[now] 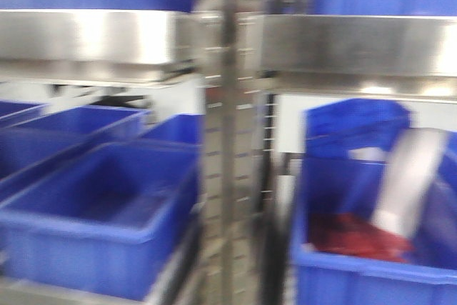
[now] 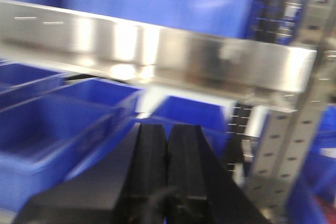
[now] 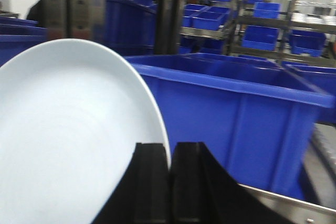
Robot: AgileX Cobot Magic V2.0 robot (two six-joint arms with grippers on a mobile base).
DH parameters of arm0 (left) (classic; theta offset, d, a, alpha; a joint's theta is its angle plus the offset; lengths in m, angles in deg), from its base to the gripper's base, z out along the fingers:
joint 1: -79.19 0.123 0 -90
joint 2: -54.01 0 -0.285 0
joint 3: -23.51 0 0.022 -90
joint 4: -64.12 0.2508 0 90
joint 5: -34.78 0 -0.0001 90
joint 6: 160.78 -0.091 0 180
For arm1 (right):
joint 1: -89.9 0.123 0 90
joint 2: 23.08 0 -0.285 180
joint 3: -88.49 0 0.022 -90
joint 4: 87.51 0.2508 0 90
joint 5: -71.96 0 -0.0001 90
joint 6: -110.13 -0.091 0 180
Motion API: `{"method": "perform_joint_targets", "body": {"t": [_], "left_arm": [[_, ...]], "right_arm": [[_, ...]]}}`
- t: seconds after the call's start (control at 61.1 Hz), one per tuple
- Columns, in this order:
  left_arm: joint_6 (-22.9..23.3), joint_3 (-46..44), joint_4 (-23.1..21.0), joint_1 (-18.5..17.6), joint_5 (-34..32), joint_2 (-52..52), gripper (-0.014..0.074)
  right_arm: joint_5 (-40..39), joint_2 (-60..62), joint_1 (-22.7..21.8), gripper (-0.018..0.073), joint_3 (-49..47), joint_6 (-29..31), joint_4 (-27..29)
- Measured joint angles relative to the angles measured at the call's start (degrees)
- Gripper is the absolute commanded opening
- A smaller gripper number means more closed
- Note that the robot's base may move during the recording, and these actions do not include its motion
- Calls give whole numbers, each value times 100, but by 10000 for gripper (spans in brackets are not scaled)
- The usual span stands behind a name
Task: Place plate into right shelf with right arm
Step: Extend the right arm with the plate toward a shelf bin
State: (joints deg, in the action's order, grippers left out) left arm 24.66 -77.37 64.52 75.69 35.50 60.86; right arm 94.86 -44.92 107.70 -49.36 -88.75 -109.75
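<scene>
step: transport, plate [image 3: 68, 140] not yet shelved | right hand [image 3: 169, 182] clamped on plate rim; plate near blue bin [image 3: 236, 114] | left hand [image 2: 167, 171] closed, empty | next: likely ease plate into right shelf [image 1: 357, 44]; release

A: Any lettering, labels or numbers legible?

B: None. Checked the white plate [image 3: 63, 140] left of the fingers [image 3: 191, 182] of the right gripper [image 3: 169, 150], and the blue bin [image 3: 236, 114] just beyond them: plain faces. Steel shelf rail [image 2: 210, 61] and perforated upright [image 1: 221, 141]: nothing readable.

A: Sharpness?

B: Front and left wrist views are smeared; fine print could not be told there.
</scene>
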Motion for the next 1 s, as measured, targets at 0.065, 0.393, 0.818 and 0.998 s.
{"method": "perform_joint_targets", "body": {"t": [0.065, 0.393, 0.818, 0.998], "left_arm": [[0, 0, 0, 0, 0, 0, -47], [0, 0, 0, 0, 0, 0, -47], [0, 0, 0, 0, 0, 0, -47], [0, 0, 0, 0, 0, 0, -47]], "right_arm": [[0, 0, 0, 55, 0, 0, 0], [0, 0, 0, 55, 0, 0, 0], [0, 0, 0, 55, 0, 0, 0], [0, 0, 0, 55, 0, 0, 0]]}}
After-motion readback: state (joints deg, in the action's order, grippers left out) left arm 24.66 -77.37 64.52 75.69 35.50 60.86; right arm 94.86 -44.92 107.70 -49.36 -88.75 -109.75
